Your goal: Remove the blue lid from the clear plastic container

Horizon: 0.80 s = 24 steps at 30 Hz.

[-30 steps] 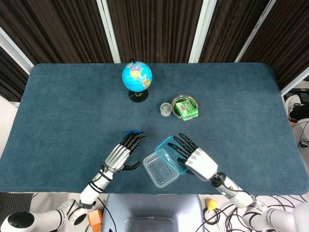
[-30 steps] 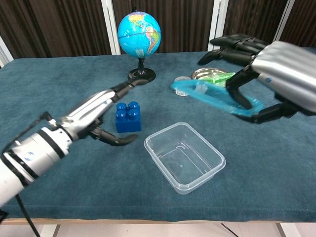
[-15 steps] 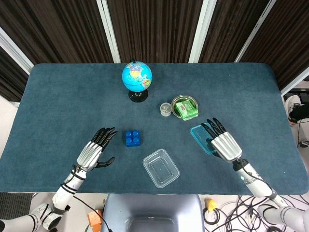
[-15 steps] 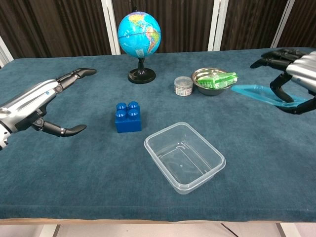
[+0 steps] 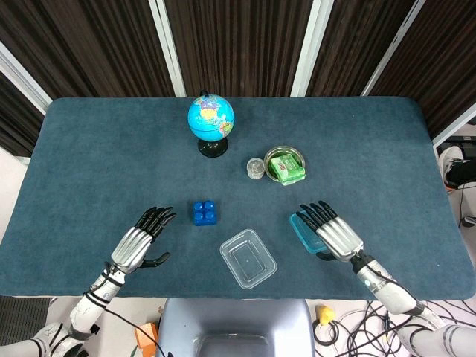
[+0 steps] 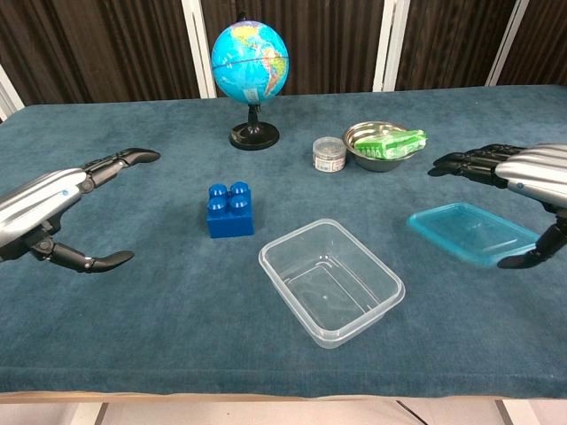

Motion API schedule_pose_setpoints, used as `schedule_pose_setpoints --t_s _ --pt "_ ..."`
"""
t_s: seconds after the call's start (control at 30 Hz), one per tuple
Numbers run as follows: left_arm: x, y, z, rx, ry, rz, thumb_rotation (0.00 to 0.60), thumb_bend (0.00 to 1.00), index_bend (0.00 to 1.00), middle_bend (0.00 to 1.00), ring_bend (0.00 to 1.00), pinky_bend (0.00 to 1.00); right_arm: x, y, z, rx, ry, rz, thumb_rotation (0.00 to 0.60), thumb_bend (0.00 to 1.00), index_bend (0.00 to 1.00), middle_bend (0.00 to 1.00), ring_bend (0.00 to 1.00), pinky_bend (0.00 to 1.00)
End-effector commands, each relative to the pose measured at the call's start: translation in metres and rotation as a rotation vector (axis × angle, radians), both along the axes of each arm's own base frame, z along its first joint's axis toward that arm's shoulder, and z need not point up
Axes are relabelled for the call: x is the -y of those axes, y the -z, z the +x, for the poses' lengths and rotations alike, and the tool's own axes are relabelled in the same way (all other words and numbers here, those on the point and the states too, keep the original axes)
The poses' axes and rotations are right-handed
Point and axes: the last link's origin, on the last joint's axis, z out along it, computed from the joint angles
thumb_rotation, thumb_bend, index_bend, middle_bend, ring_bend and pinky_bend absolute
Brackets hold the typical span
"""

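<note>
The clear plastic container (image 5: 248, 258) (image 6: 330, 282) stands uncovered near the table's front edge. To its right the blue lid (image 5: 303, 229) (image 6: 469, 232) lies low on the cloth, its near edge blurred. My right hand (image 5: 338, 238) (image 6: 523, 168) hovers over the lid's right part with fingers spread above it and the thumb beside its right edge; I see a gap between fingers and lid. My left hand (image 5: 137, 245) (image 6: 53, 208) is at the front left, fingers apart, holding nothing, well away from the container.
A blue toy block (image 5: 204, 213) (image 6: 230, 210) sits left of and behind the container. Further back are a globe (image 5: 211, 119) (image 6: 249, 66), a small jar (image 5: 256, 169) (image 6: 329, 154) and a steel bowl (image 5: 285, 165) (image 6: 381, 142) with a green item.
My right hand carried the lid off the container to the right and down, and the lid now lies under spread fingers. My left hand drew back to the left.
</note>
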Motion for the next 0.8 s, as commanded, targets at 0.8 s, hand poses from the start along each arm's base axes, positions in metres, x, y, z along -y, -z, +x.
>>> schedule_pose_setpoints --t_s 0.8 --pt "0.126 -0.141 -0.081 -0.359 -0.405 0.287 0.600 0.33 0.00 0.00 0.00 0.00 -0.149 -0.157 -0.080 0.023 0.346 -0.645 0.600 0.00 0.00 0.00 0.00 0.00"
